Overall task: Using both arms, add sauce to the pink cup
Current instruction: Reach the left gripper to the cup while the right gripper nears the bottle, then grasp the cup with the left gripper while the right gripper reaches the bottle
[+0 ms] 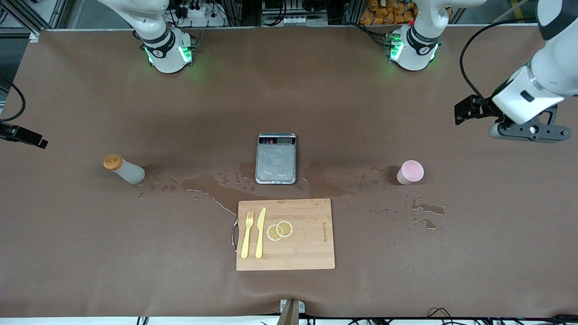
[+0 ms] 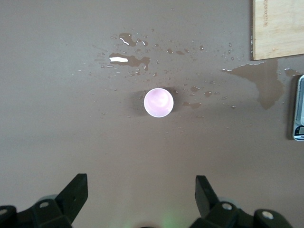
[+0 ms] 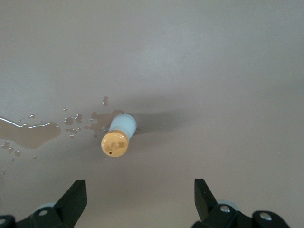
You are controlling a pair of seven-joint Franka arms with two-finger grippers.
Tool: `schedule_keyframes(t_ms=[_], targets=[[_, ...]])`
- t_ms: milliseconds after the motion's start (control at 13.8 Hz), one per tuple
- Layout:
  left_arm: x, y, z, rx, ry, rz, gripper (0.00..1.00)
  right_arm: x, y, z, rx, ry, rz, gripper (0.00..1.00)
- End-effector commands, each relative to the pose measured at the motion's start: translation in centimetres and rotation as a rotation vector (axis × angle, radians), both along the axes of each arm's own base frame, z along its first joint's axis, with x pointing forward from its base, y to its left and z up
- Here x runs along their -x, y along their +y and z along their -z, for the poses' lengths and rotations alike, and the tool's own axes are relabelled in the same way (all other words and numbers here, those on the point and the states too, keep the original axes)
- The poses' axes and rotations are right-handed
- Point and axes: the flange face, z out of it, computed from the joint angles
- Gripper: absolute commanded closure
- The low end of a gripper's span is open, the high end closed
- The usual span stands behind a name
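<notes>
Sauce (image 3: 118, 137) under right hand (image 3: 140, 199) (fingers apart) | pink cup (image 2: 158, 102) under left hand (image 2: 141, 199), apart

A brown paper-covered table (image 1: 90, 253) with wet patches (image 1: 212, 187) fills the scene; above its top edge, aluminium framing (image 1: 54, 13) and orange packets (image 1: 384, 11).

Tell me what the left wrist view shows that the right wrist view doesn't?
Only the left wrist view shows the pink cup, a corner of the wooden cutting board and an edge of the silver scale. Only the right wrist view shows the sauce bottle with its orange cap. Both show wet spills on the brown table and open jaws above it.
</notes>
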Motion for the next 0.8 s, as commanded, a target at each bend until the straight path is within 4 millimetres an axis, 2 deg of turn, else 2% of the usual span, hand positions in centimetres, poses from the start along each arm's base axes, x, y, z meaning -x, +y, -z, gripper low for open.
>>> schedule_keyframes(t_ms=[0,72,217,290,362,507,652,724], targets=[[-0.2,0.5,-0.8,0.016,-0.023,-0.001,0.0,-0.1,-1.8,1.6,-0.01,0.03,0.043,0.0],[-0.3,0.6,-0.6,0.014,-0.019,-0.003,0.0,-0.5,-2.6,2.3,-0.013,0.037,0.06,0.0],[-0.5,0.5,0.0,0.012,-0.007,-0.001,0.0,-1.3,-4.3,3.7,-0.035,0.05,0.22,0.0],[-0.6,0.7,0.1,0.012,-0.005,-0.004,0.0,-0.9,-5.7,4.1,-0.082,0.049,0.307,0.0],[-0.6,1.0,0.1,0.012,-0.005,-0.011,0.0,-0.9,-6.1,5.1,-0.115,0.064,0.362,0.0],[-0.7,1.3,0.4,0.011,0.001,-0.017,0.0,-0.6,-8.3,7.0,-0.198,0.091,0.518,0.0],[-1.4,2.6,1.7,0.009,0.023,-0.037,0.0,0.1,-11.1,9.7,-0.307,0.131,0.625,0.0],[-1.6,2.8,2.1,0.009,0.03,-0.037,0.0,0.4,-11.7,11.3,-0.381,0.175,0.657,0.0]])
